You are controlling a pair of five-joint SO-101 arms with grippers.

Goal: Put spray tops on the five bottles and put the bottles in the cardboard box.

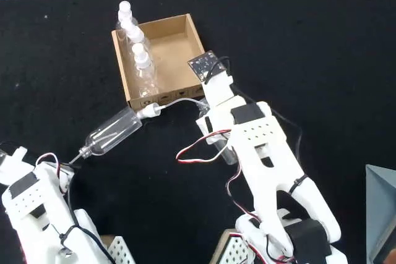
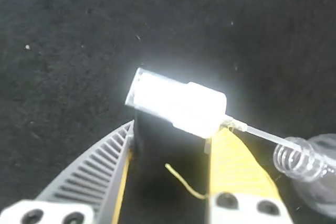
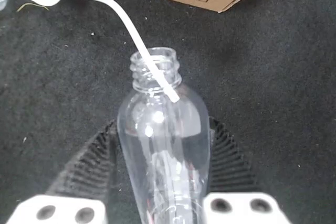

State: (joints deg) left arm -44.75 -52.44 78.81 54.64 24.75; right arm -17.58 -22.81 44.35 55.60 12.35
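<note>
A black surface carries an open cardboard box, set toward the far edge and a little left of the middle. Inside it, three capped bottles sit in a row along the wall nearest the surface's left edge, each wearing a white spray top. Just in front of the box, on its near side, a clear bottle lies on its side with no top, its open neck pointing toward the near left corner. There the left arm's fingers are part open just short of a white spray top. Its thin dip tube reaches to the mouth of that lying bottle (whether the tip is inside cannot be told). A second spray top lies loose on the surface, just beside the box's near wall and next to the lying bottle's base. Its long tube curves away toward the middle of the surface. The right arm's fingers are closed around another clear bottle, also without a top, its open neck pointing toward the box's near wall. In the right wrist view, the second top's tube ends across the outside of this neck.
</note>
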